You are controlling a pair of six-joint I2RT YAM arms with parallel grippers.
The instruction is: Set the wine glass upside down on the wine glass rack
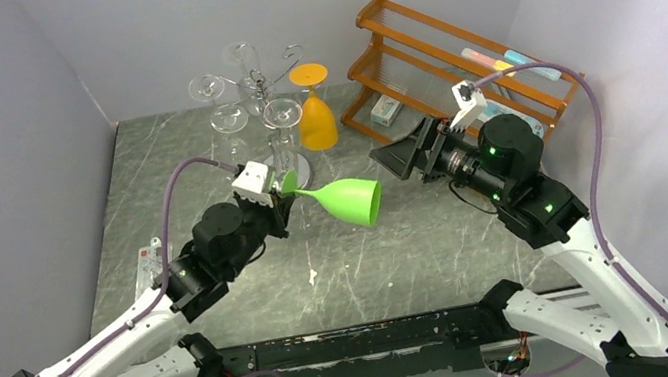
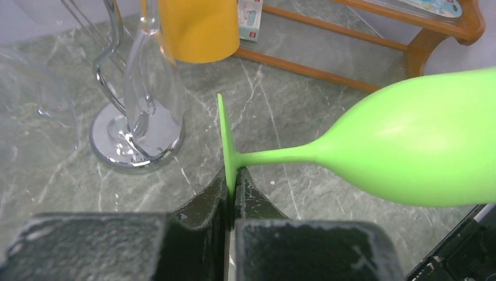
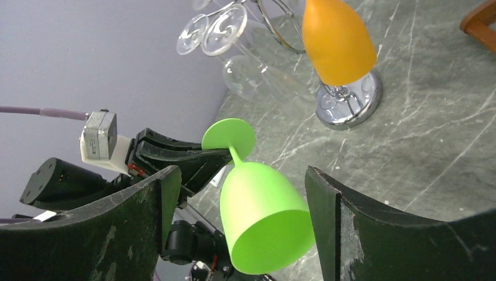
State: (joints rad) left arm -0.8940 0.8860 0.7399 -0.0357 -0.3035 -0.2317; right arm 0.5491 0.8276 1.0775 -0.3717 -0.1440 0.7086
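**Sideways and aloft: green wine glass pinched by its foot, not yet on the rack**

A lime-green wine glass [image 1: 350, 201] lay on its side in the air above the middle of the grey marbled tabletop [image 1: 402, 259], touching nothing but one arm. The left end effector [image 1: 286, 186] was clamped tight on the edge of the glass's flat round foot, so the stem ran level and the open bowl pointed toward the right arm.

The right end effector [image 1: 392, 161] faced that bowl with its fingers spread wide. It was near the rim but not touching, and it held nothing. From its own wrist camera, the bowl sat framed between the two dark fingers.

The pose looked like a handover. A glass hangs on this kind of rack by its foot, so the foot probably had to be freed, and a grip on the bowl would have allowed that.

The wine glass rack [image 1: 260, 81], a shiny chrome tree on a round mirrored base, stood at the back of the tabletop, just beyond the left end effector. Several clear glasses [image 1: 227, 116] already hung from it upside down, along with an orange glass [image 1: 315, 115] on its right side. Which scroll arm was free could not be made out.

An orange-brown wooden shelf [image 1: 451, 58] stood at the back right, behind the right arm and well apart from the green glass.
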